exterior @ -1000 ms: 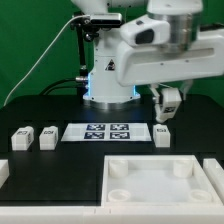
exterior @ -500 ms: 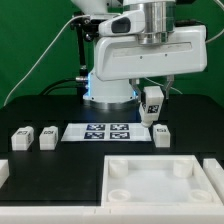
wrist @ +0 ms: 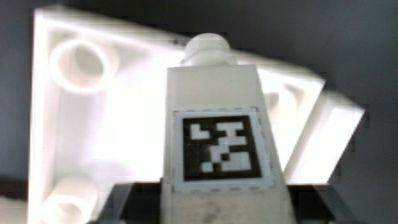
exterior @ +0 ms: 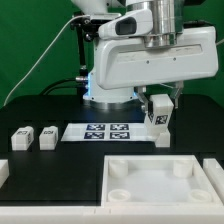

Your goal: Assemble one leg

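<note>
My gripper (exterior: pixel 158 106) is shut on a leg (exterior: pixel 158 116), a small white block with a black-and-white tag, and holds it upright just above the table at the marker board's right end. In the wrist view the leg (wrist: pixel 217 120) stands up from between the jaws, its peg tip pointing away. The gripper (wrist: pixel 217 208) clamps its base. Behind the leg lies the white tray-like part (wrist: pixel 80 100) with a round socket. Two more legs (exterior: pixel 20 138) (exterior: pixel 47 137) lie at the exterior view's left.
The marker board (exterior: pixel 105 131) lies mid-table in front of the robot base (exterior: pixel 108 90). The large white tray-like part (exterior: pixel 160 182) fills the front right. Another white part (exterior: pixel 3 172) shows at the left edge.
The gripper, still holding the leg, has moved up slightly and a little to the exterior view's left, and now hides the leg that lay by the marker board's right end.
</note>
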Available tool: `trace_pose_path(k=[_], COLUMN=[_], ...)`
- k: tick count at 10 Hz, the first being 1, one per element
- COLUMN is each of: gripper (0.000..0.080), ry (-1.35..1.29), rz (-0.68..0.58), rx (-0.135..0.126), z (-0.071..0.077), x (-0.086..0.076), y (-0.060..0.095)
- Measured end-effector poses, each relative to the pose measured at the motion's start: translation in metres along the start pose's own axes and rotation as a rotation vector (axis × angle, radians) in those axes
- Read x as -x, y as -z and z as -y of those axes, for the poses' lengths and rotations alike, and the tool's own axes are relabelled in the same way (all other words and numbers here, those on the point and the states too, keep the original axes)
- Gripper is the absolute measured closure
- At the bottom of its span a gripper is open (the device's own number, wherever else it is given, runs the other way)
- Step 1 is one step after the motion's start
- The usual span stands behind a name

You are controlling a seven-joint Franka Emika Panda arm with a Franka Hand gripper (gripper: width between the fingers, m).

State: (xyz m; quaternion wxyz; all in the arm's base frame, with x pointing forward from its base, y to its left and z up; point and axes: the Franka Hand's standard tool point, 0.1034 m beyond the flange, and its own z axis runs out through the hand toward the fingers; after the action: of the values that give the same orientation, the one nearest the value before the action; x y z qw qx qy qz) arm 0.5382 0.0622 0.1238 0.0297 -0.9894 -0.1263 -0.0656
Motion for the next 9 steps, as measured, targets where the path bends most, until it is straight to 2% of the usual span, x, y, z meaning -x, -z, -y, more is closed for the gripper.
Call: trace_pose_path(k=[1,2,3,5,6,7,8,9], gripper=[0.0506,0.0506,0.0506,0.0506,0.0506,0.0506,0.0506,0.0506], ry=[0.028,0.054,0.054,0.060,0.078,0.061,0.013,-0.021], rz=[-0.019,-0.034,-0.074,-0.089,-0.202,-0.240,-0.210,-0.192], rx=[0.004,0.009,0.022,0.027,0.065,0.084,0.067,0.041], z=[-0.007,-0.013,-0.014,-0.015,-0.023,-0.034,-0.043,-0.037], x=[-0.013,-0.018,-0.018,-0.017,-0.022,-0.009,-0.001,-0.009], y=[0.004,0.008,0.006,0.004,0.007,0.001,-0.004,-0.005])
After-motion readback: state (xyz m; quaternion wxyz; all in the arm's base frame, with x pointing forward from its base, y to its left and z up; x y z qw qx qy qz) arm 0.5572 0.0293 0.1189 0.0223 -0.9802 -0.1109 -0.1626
